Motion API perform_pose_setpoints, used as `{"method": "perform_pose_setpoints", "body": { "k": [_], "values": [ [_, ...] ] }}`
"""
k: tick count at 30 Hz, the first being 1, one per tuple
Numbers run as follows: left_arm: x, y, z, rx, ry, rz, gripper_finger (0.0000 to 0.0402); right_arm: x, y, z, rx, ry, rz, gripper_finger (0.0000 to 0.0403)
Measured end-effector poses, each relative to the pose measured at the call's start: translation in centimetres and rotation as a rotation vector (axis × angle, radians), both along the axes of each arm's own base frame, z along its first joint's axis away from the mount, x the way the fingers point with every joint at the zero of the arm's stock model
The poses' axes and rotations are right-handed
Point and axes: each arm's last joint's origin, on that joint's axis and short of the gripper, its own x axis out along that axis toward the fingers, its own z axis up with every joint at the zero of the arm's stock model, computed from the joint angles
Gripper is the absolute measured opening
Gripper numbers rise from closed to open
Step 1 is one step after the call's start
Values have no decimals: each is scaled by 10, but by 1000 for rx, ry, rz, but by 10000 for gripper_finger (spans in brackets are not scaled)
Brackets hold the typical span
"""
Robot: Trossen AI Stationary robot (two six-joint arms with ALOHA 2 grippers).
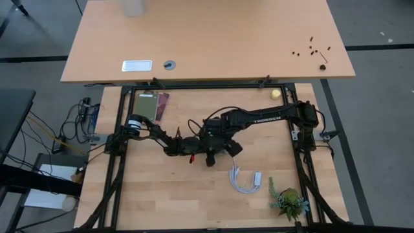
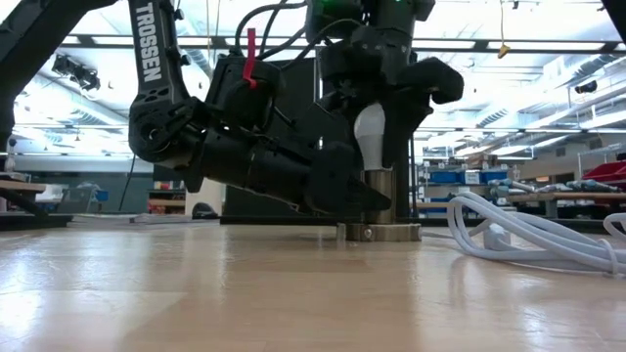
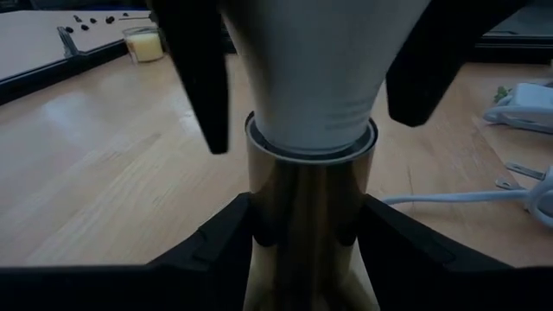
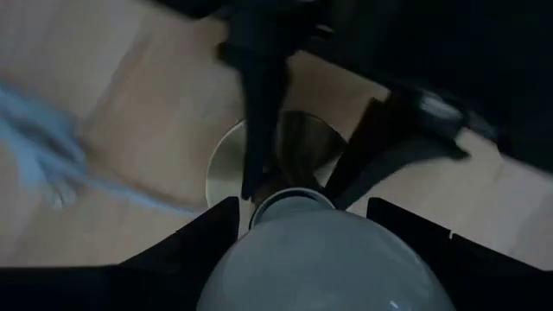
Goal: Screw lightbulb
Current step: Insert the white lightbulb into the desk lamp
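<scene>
While clamped by the right tool (image 4: 302, 216), frosted rounded lightbulb (image 2: 370, 135) atop left-tool-clamped (image 3: 307, 216) brassy cylindrical socket (image 2: 378, 200)

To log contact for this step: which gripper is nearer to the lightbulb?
Right. The right gripper closes on the lightbulb from above; the left gripper clamps the brass socket just below it.

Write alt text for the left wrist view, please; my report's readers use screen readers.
A frosted white lightbulb sits upright with its neck in a brass-coloured socket tube, which the left tool clamps from both sides. The right tool's dark fingers flank the bulb above. Behind lie the wooden table and a white cable.
</scene>
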Motion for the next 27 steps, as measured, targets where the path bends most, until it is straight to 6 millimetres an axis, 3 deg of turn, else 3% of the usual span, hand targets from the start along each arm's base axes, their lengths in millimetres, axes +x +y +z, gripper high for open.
{"method": "perform_pose_setpoints", "body": {
  "k": [16, 23, 27],
  "values": [
    [0, -1, 0, -22, -3, 1, 191, 5, -2, -1, 238, -2, -1164, 263],
    [0, -2, 0, -39, -2, -10, 191, 4, -2, -1, 302, 12, -1518, 263],
    [0, -3, -1, -39, -1, -13, 191, 4, -2, -1, 328, 18, -1612, 269]
  ]
}}
